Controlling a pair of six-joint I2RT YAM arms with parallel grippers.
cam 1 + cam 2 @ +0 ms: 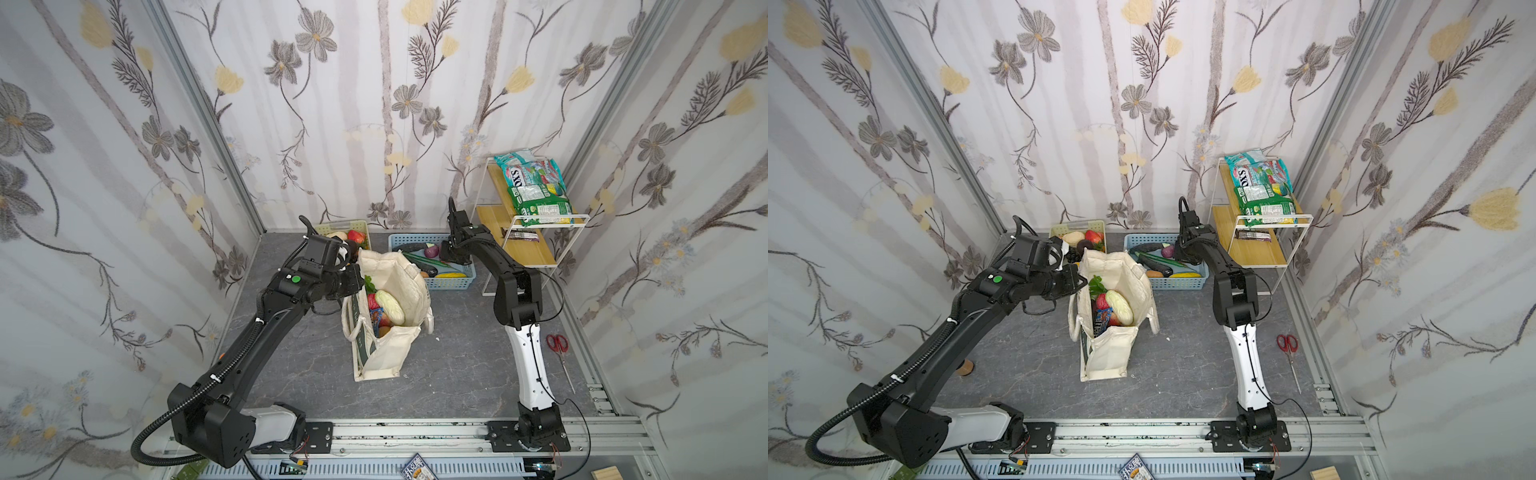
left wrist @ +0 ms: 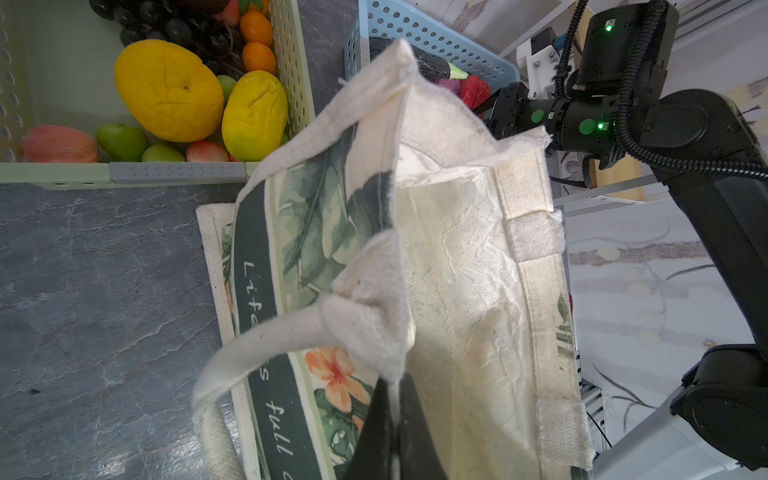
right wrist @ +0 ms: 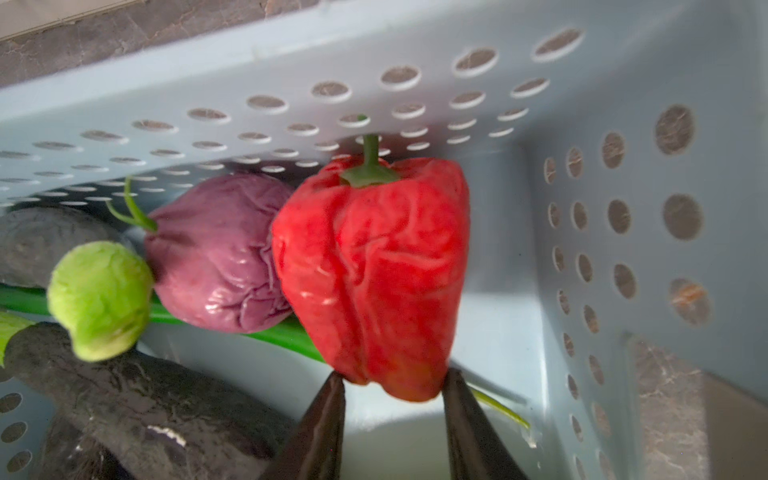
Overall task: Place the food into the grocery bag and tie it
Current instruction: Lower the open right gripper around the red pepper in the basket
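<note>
As both top views show, the bag (image 1: 390,353) (image 1: 1108,353) stands upright and open on the grey table (image 1: 457,365), with food visible inside. The left gripper (image 1: 358,277) meets the bag's left rim. The blue basket (image 1: 453,283) sits behind the bag to its right, and the right gripper (image 1: 448,254) reaches into it.

In the left wrist view, the left gripper (image 2: 392,386) is clamped tight on the bag's (image 2: 457,270) rim cloth.

In the right wrist view, the right gripper (image 3: 395,374) has its jaws partly apart, one at each side of the red pepper's (image 3: 374,270) lower end. A firm grip cannot be confirmed.
</note>
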